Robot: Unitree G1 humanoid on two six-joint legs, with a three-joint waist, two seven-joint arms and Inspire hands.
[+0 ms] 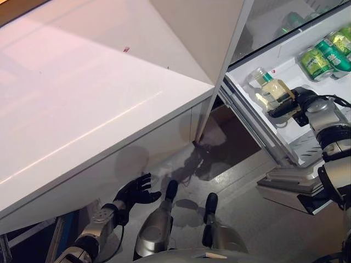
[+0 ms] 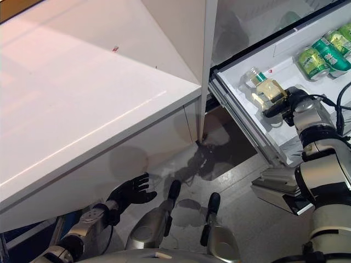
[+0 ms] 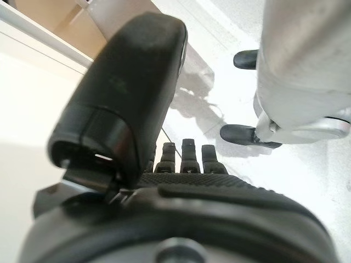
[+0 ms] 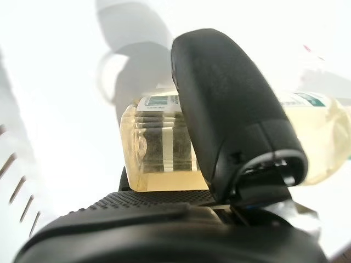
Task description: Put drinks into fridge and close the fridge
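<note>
My right hand (image 1: 293, 104) reaches into the open fridge (image 1: 249, 96) and is opening around a clear bottle of pale yellow drink (image 1: 270, 90) with a green neck band. The bottle is tilted just above the floor of the white fridge drawer. In the right wrist view the thumb (image 4: 230, 109) lies across the bottle (image 4: 159, 148). Green cans (image 1: 323, 55) lie on their sides at the back right of the same drawer. My left hand (image 1: 134, 193) hangs open and empty, low under the white table edge.
A large white table (image 1: 82, 98) fills the left side, its corner close to the fridge's left wall. The front of the pulled-out fridge drawer is below my right arm. Grey floor (image 1: 241, 186) lies between the table and the fridge.
</note>
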